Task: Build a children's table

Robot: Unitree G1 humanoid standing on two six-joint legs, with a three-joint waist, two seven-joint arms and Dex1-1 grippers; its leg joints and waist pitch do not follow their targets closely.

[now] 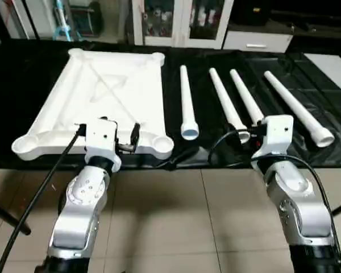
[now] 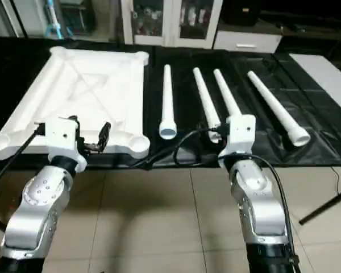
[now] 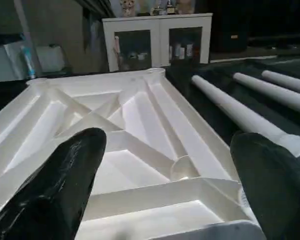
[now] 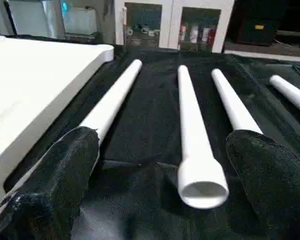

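Observation:
The white tabletop (image 1: 102,96) lies ribbed side up on the left of the black cloth, with round sockets at its corners. Several white tapered legs (image 1: 224,102) lie side by side to its right, wide ends toward me. My left gripper (image 3: 170,150) is open just above the tabletop's near edge, between the two near corner sockets. My right gripper (image 4: 165,150) is open and low over the cloth. Its fingers (image 4: 270,175) stand either side of the open wide end of the second leg (image 4: 202,182) from the tabletop, without touching it.
The black cloth (image 1: 216,153) ends at the table's front edge, with tiled floor (image 1: 176,222) below. A black cable (image 1: 40,193) runs from each wrist. A glass-door cabinet (image 1: 182,23) stands behind the table. A white board (image 1: 335,68) lies at the far right.

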